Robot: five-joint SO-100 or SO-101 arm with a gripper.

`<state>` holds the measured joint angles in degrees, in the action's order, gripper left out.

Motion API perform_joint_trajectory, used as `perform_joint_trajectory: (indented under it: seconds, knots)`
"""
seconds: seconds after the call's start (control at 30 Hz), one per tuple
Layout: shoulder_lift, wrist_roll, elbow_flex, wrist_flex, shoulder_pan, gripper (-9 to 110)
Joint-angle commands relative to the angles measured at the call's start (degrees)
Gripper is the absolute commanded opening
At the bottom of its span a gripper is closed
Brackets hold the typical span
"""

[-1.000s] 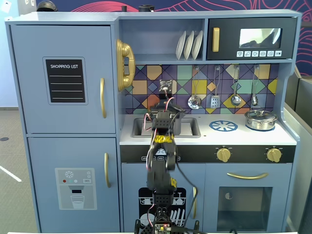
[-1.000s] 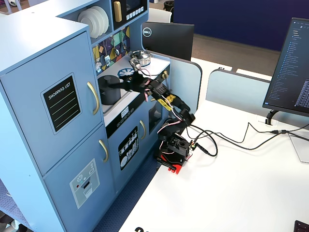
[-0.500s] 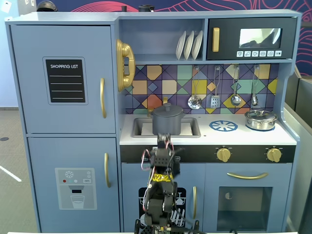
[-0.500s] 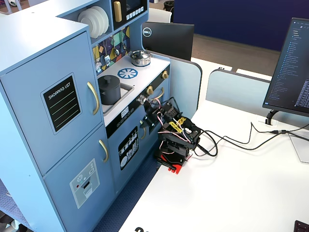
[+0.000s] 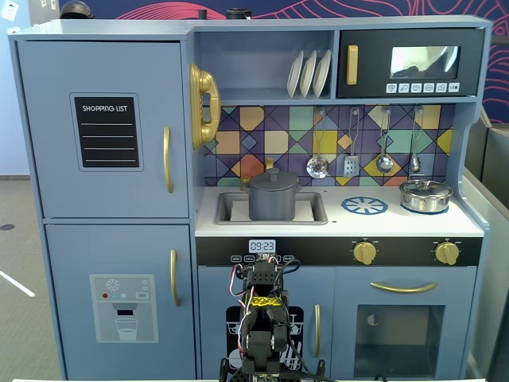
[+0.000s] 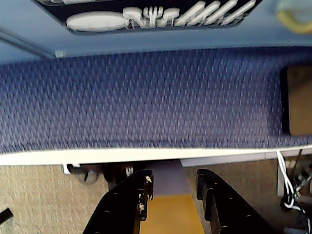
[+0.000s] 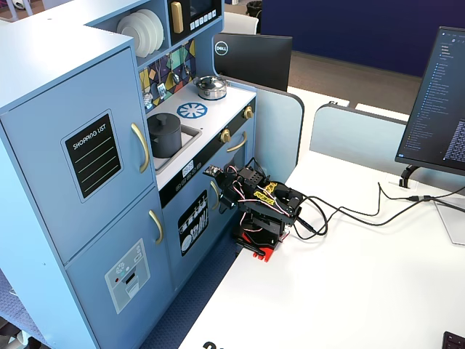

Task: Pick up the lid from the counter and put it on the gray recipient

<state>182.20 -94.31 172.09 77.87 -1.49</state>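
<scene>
The gripper [image 6: 171, 187] is folded down low in front of the toy kitchen, its two fingers a little apart and holding nothing. Farther back, the gray pot [image 5: 273, 199] sits in the sink of the white counter [image 5: 382, 224] with the lid [image 5: 273, 179] on top. The job looks done.
</scene>
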Motion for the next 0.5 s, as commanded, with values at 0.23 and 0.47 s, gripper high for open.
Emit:
perform_joint_trajectory:
  seconds: [0.23, 0.47]
  knots:
    - [-0.09, 7.47, -0.18, 9.84, 1.32, 4]
    - [-0.09, 7.65, -0.18, 9.84, 1.32, 4]
